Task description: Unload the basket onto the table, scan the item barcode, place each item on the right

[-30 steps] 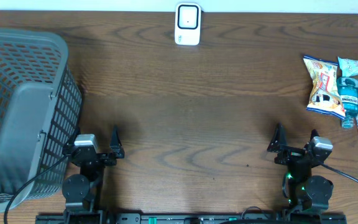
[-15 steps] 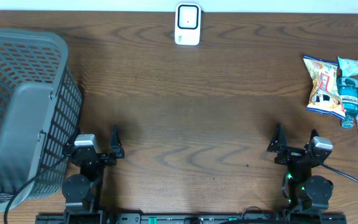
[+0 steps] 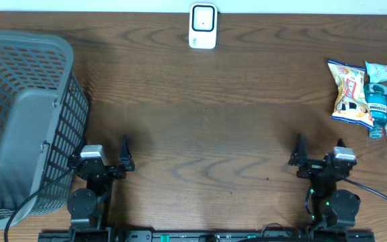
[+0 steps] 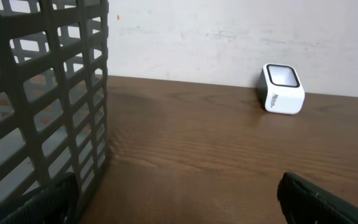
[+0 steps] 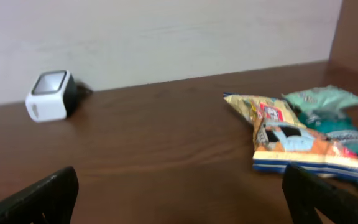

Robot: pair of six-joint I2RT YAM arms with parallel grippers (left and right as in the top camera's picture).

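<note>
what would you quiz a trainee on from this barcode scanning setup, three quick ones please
1. True or false: the jaws of both arms stand open and hold nothing.
2. Where does the white scanner stand?
A) at the far edge of the table, about midway along it
B) at the near edge, between the two arms
C) in the left arm's jaws
3. Which arm sits nearer the snack bag?

Key: 1 true; 2 A; 3 the right arm.
</note>
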